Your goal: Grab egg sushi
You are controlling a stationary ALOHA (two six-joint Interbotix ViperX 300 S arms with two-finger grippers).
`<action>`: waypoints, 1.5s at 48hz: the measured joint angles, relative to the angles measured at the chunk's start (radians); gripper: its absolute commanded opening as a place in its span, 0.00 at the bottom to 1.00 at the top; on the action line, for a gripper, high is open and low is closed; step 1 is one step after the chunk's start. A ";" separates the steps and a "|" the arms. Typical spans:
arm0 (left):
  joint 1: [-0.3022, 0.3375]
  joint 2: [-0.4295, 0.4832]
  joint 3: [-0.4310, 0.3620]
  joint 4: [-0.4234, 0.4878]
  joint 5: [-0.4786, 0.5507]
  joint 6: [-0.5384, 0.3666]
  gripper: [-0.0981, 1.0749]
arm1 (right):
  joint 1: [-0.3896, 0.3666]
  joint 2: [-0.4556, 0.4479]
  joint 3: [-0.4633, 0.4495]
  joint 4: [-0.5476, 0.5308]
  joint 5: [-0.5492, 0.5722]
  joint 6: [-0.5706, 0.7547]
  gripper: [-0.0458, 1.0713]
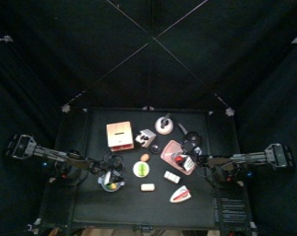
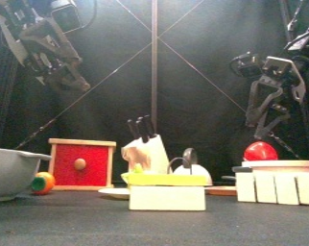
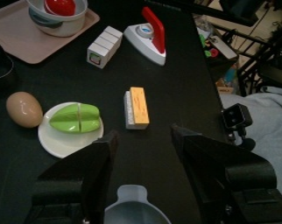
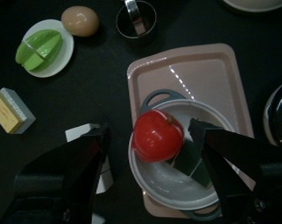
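Note:
The egg sushi is a small cream-yellow block lying near the table's front edge; it stands nearest in the front view. In the left wrist view the egg sushi lies on bare table beyond my left gripper, which is open, empty and held above the table. The right wrist view shows it at the edge. My right gripper is open and hangs over a red tomato in a pot on the pink tray.
A whiter block and a red-topped wedge lie past the sushi. A brown egg and a green piece on a plate lie beside it. A grey bowl sits under the left gripper. Red box and knife block stand behind.

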 measured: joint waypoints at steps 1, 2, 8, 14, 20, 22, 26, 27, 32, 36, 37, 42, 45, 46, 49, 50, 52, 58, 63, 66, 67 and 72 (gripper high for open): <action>0.000 0.005 -0.005 0.002 0.000 0.000 0.83 | -0.002 0.000 0.000 -0.009 0.000 0.000 0.94; -0.002 0.009 -0.008 0.003 0.000 -0.002 0.83 | -0.002 -0.002 0.000 -0.021 0.000 -0.002 0.94; -0.002 0.049 -0.041 0.015 0.011 0.000 0.83 | -0.011 -0.002 0.000 -0.071 0.000 0.005 0.94; -0.002 0.097 -0.080 0.035 0.026 0.000 0.83 | -0.012 -0.003 0.000 -0.087 -0.002 0.005 0.94; -0.005 0.166 -0.123 0.064 0.043 0.000 0.83 | -0.014 -0.003 0.000 -0.115 -0.003 0.002 0.94; -0.011 0.193 -0.141 0.072 0.049 0.000 0.83 | -0.014 -0.003 0.000 -0.123 -0.003 0.003 0.94; -0.029 0.253 -0.175 0.078 0.074 -0.002 0.83 | -0.014 -0.005 0.009 -0.124 -0.008 0.005 0.94; -0.034 0.272 -0.186 0.078 0.086 -0.002 0.83 | -0.014 -0.005 0.012 -0.124 -0.012 0.005 0.94; -0.069 0.350 -0.244 0.077 0.156 0.002 0.84 | -0.014 -0.005 0.034 -0.115 -0.040 0.005 0.94; -0.098 0.405 -0.296 0.078 0.227 0.003 0.84 | -0.014 -0.005 0.043 -0.114 -0.058 0.005 0.94; -0.107 0.422 -0.314 0.078 0.250 0.005 0.84 | -0.014 -0.005 0.041 -0.115 -0.061 0.006 0.94; -0.141 0.472 -0.368 0.084 0.321 0.003 0.84 | -0.017 -0.015 0.041 -0.123 -0.067 0.000 0.94; -0.156 0.491 -0.391 0.086 0.347 0.003 0.84 | -0.017 -0.020 0.041 -0.126 -0.069 0.002 0.94; -0.161 0.495 -0.399 0.086 0.350 0.005 0.84 | -0.017 -0.020 0.041 -0.126 -0.071 0.002 0.94; -0.173 0.512 -0.416 0.084 0.357 0.003 0.84 | -0.017 -0.020 0.041 -0.124 -0.072 0.002 0.94; -0.176 0.517 -0.422 0.084 0.359 0.002 0.84 | -0.017 -0.020 0.041 -0.123 -0.072 0.002 0.94; -0.183 0.528 -0.433 0.081 0.360 0.002 0.84 | -0.017 -0.021 0.041 -0.123 -0.074 0.002 0.94; -0.187 0.568 -0.469 0.063 0.379 0.002 0.84 | -0.017 -0.021 0.041 -0.123 -0.080 0.003 0.94; -0.184 0.603 -0.494 0.054 0.414 0.002 0.84 | -0.017 -0.021 0.041 -0.121 -0.087 0.003 0.94; -0.183 0.621 -0.506 0.054 0.436 0.003 0.84 | -0.017 -0.021 0.041 -0.123 -0.094 0.003 0.94; -0.183 0.629 -0.509 0.054 0.442 0.002 0.84 | -0.017 -0.021 0.041 -0.123 -0.094 0.003 0.94; -0.183 0.658 -0.520 0.051 0.448 0.002 0.84 | -0.017 -0.021 0.041 -0.123 -0.097 0.003 0.94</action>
